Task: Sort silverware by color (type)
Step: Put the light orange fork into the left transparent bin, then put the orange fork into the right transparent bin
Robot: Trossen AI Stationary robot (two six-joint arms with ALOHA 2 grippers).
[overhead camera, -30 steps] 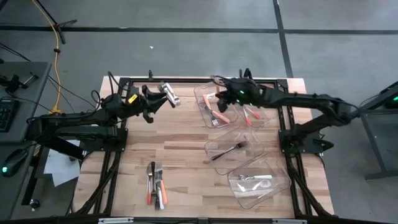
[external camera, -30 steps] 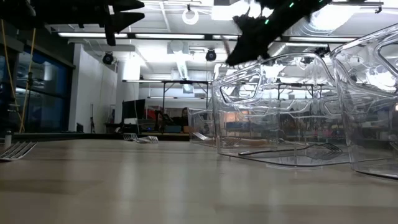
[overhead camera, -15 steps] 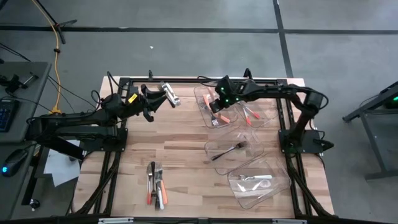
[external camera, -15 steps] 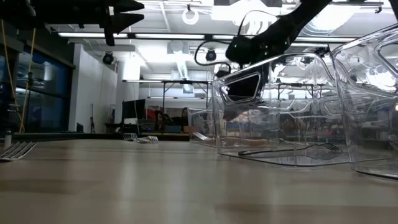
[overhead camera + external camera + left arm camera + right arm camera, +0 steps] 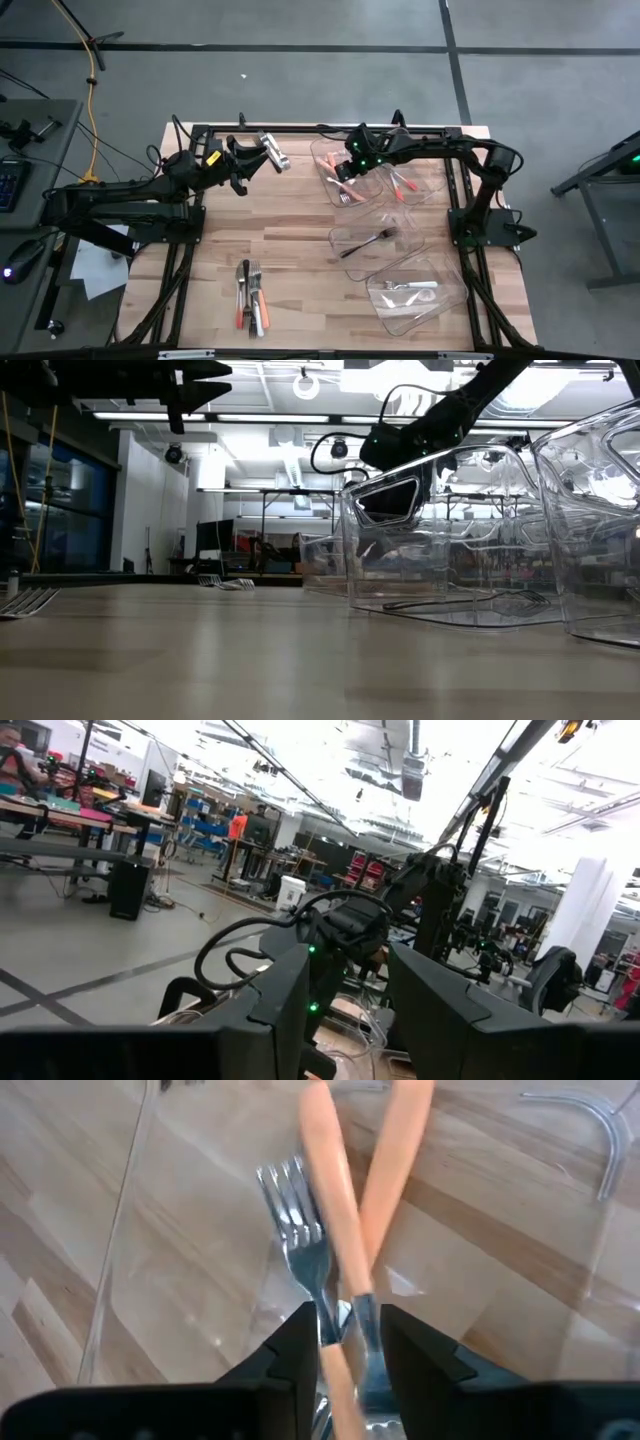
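My right gripper reaches down into the far clear bin, where three orange-handled pieces cross, one of them a fork. Its fingers stand a little apart on either side of one orange handle. In the low view it shows inside the bin's wall. My left gripper waits open and with nothing in it, raised over the table's far left. Loose silverware lies in a heap on the wood at the near left. My right gripper comes slanting down from above, and its fingers stand on either side of the orange handle's lower part, close to it. The piece lies on the bin's floor across the other orange ones. Whether the fingers touch it, I cannot tell.
A second far bin holds red-handled pieces. The middle bin has a dark fork, and the near-right bin has white-handled pieces. A black frame runs along the table's edges.
My right gripper has come down from above the far bin into it, tipping more steeply downward and rolling, and the orange-handled piece it brought now lies low in the bin. Over the last half second it has kept nearly still.
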